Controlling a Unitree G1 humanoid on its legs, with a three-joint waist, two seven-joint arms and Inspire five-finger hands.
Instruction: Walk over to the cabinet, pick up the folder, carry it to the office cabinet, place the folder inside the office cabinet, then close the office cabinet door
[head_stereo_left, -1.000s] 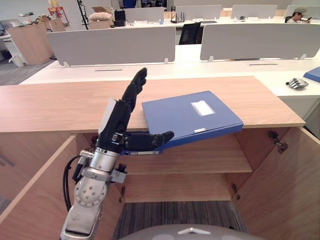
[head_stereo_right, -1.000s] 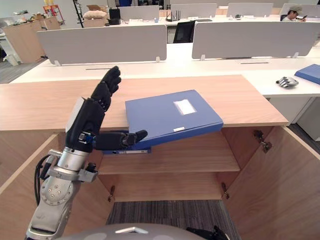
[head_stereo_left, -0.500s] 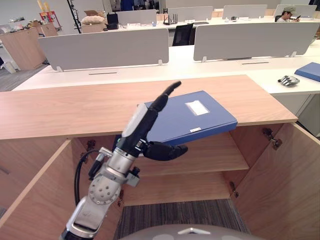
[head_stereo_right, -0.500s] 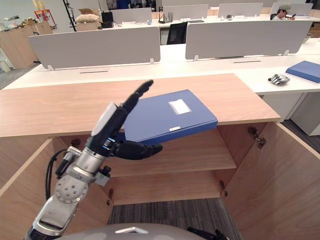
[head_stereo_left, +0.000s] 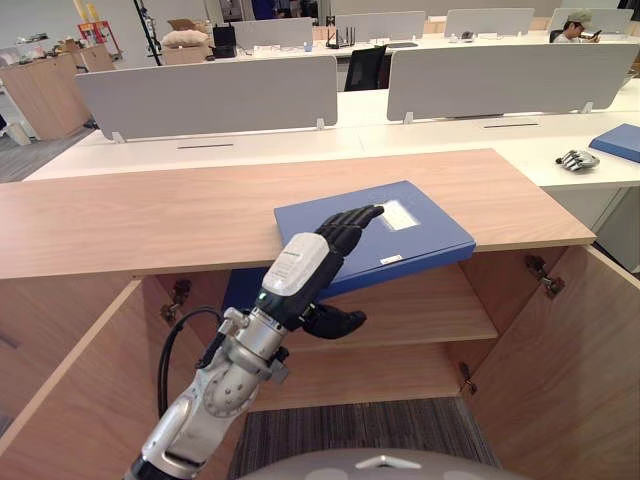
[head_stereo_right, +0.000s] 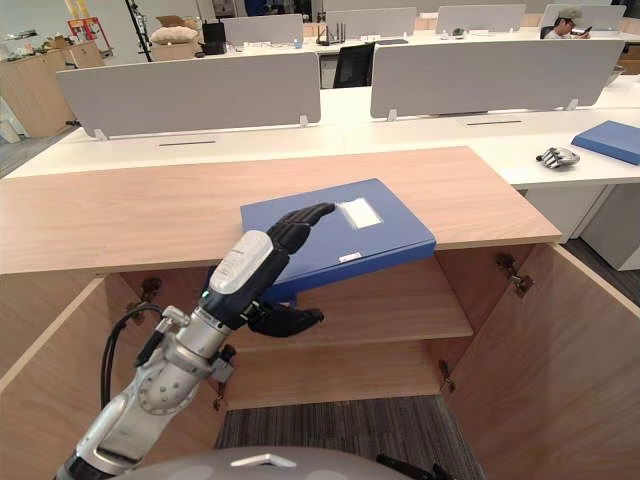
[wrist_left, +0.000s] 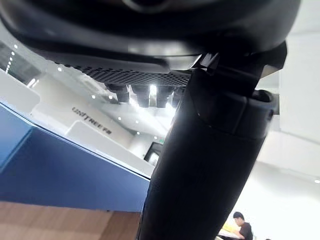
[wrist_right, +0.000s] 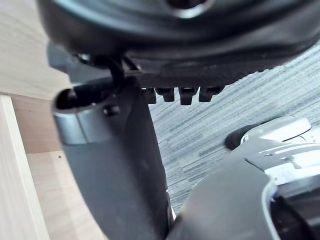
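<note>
Since the blue folder (head_stereo_left: 430, 238) hangs over the front edge of the cabinet top (head_stereo_left: 150, 215), your left hand (head_stereo_left: 300, 270) — fingers (head_stereo_left: 347, 226) flat on top, thumb (head_stereo_left: 335, 321) spread below — could push it off before gripping.

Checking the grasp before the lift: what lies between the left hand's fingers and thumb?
The overhanging edge of the blue folder, in the left eye view: the left hand lays fingers on its cover, thumb beneath.

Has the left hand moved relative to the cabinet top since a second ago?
Yes. The left hand, earlier raised upright above the cabinet top, has tipped forward: its fingers now lie on the folder, thumb beneath the overhanging edge.
</note>
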